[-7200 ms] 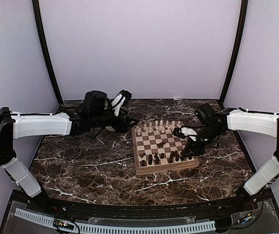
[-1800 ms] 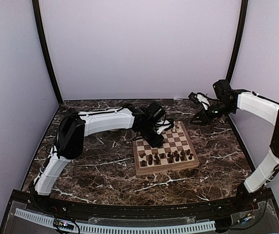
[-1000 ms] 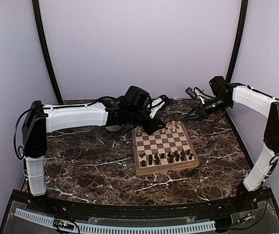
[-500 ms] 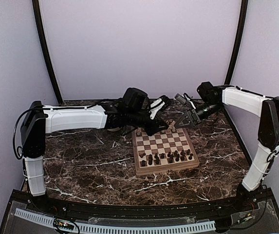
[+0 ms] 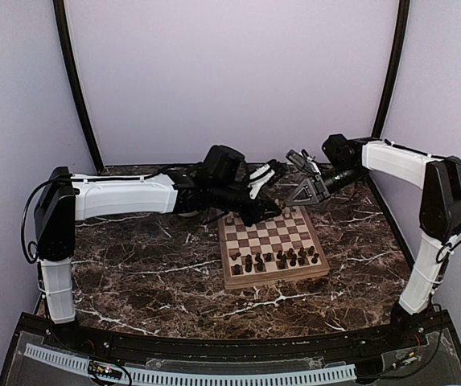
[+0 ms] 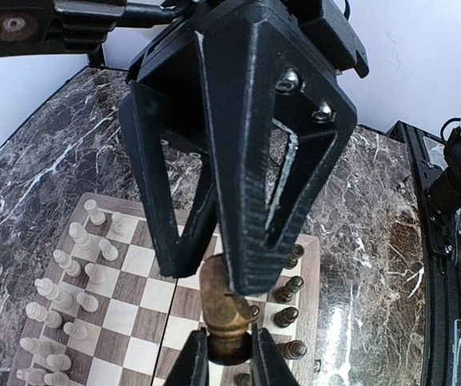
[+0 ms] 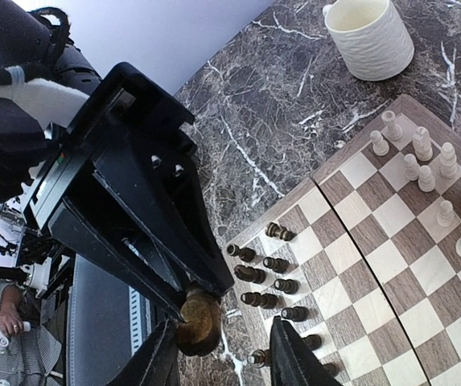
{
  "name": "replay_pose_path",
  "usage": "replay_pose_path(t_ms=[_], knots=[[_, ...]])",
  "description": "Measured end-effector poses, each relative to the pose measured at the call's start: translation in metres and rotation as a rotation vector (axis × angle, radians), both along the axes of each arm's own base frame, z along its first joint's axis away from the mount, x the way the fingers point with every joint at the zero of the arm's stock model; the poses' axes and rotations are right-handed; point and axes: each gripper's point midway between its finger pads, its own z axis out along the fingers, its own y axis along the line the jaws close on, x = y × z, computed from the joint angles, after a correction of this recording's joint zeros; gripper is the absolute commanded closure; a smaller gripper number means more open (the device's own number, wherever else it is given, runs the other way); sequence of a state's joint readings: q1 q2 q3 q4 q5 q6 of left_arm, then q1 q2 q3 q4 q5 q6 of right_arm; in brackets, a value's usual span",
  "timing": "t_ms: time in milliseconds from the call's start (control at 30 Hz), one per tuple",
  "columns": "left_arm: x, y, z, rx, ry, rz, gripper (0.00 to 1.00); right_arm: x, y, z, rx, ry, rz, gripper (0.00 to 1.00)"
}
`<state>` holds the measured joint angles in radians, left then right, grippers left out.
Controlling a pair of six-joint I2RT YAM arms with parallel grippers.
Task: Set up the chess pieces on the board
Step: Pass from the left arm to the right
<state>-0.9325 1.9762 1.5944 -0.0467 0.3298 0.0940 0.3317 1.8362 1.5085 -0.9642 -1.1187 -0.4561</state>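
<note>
**Top view.** The left gripper [image 5: 269,173] hung above the board [image 5: 278,277]. The right gripper [image 5: 304,190] was nose to nose with it. A second earlier the right one had stood off past the far right corner; it had since swung in to meet the left. I judged this a mid-air handover, not yet made. The dark pieces [image 5: 278,259] stood in the near ranks, so the carried man likely belonged down there. The far ranks were mostly hidden behind the two tools. Open tabletop [image 5: 150,281] lay left and front of the board. The back wall [image 5: 230,80] was close behind the meeting point.

**Left wrist.** The left gripper [image 6: 228,354] was clenched on a dark piece [image 6: 224,310], which stood upright between its tips. The right gripper [image 6: 214,272] came down from above, its fingers spread to either side of the piece's top. White pieces [image 6: 69,281] were crowded at the board's left edge.

**Right wrist.** The right gripper [image 7: 226,358] was parted and gripped nothing. The dark piece [image 7: 198,322] sat close against one finger [image 7: 162,358], well apart from the other. A mug [image 7: 371,36] stood off the board's far corner. The dark ranks lay below the exchange, so a slip here would likely scatter set men.
</note>
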Motion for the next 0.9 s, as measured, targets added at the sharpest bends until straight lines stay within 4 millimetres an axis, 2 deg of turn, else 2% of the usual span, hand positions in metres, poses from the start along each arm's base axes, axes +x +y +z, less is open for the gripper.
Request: replay_pose_path(t_ms=[100, 333, 433, 500, 733, 900], knots=[[-0.003, -0.001, 0.000, 0.000, 0.000, -0.010, 0.98, -0.003, 0.001, 0.002, 0.011, 0.004, 0.010, 0.66], [-0.006, -0.003, -0.002, 0.007, 0.005, -0.021, 0.97, -0.011, 0.004, 0.003, 0.027, 0.022, 0.038, 0.85], [-0.006, -0.003, -0.002, 0.008, 0.005, -0.021, 0.95, -0.012, 0.004, 0.003, 0.025, 0.025, 0.039, 0.90], [-0.006, -0.003, -0.003, 0.009, 0.005, -0.022, 0.90, -0.012, 0.004, 0.003, 0.024, 0.024, 0.039, 0.91], [-0.005, -0.003, -0.004, 0.014, -0.005, -0.021, 0.64, -0.011, 0.003, 0.001, 0.017, 0.013, 0.039, 0.94], [-0.002, -0.002, -0.005, 0.021, -0.010, -0.008, 0.58, -0.003, 0.000, -0.005, -0.014, -0.012, 0.019, 0.95]])
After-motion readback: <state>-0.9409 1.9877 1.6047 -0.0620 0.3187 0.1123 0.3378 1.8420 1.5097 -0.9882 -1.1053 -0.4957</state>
